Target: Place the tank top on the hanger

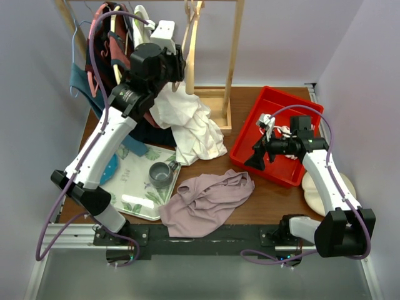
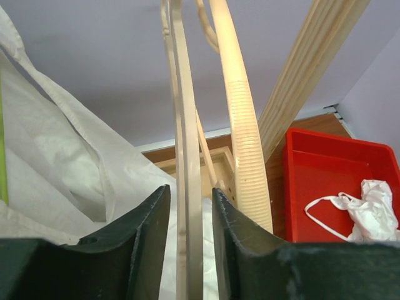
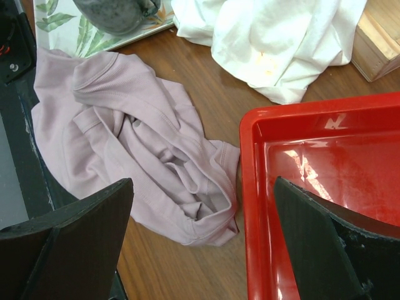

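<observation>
The mauve-pink tank top (image 1: 206, 199) lies crumpled on the table near the front edge; it also shows in the right wrist view (image 3: 131, 150). The pale wood hanger (image 1: 192, 56) hangs from the rack at the back. My left gripper (image 1: 180, 67) is raised to it. In the left wrist view a thin bar of the hanger (image 2: 186, 125) runs between the left gripper's (image 2: 189, 190) fingers, with small gaps on both sides. My right gripper (image 1: 255, 161) is wide open and empty. It hovers over the red bin's left edge beside the tank top.
A red bin (image 1: 277, 103) at the right holds a small white garment (image 1: 275, 125). A large white shirt (image 1: 194, 128) hangs down under the rack. A leaf-patterned tray (image 1: 139, 194) carries a grey mug (image 1: 161, 174). Clothes on other hangers (image 1: 103, 47) crowd the back left, beside a wooden rack post (image 1: 234, 56).
</observation>
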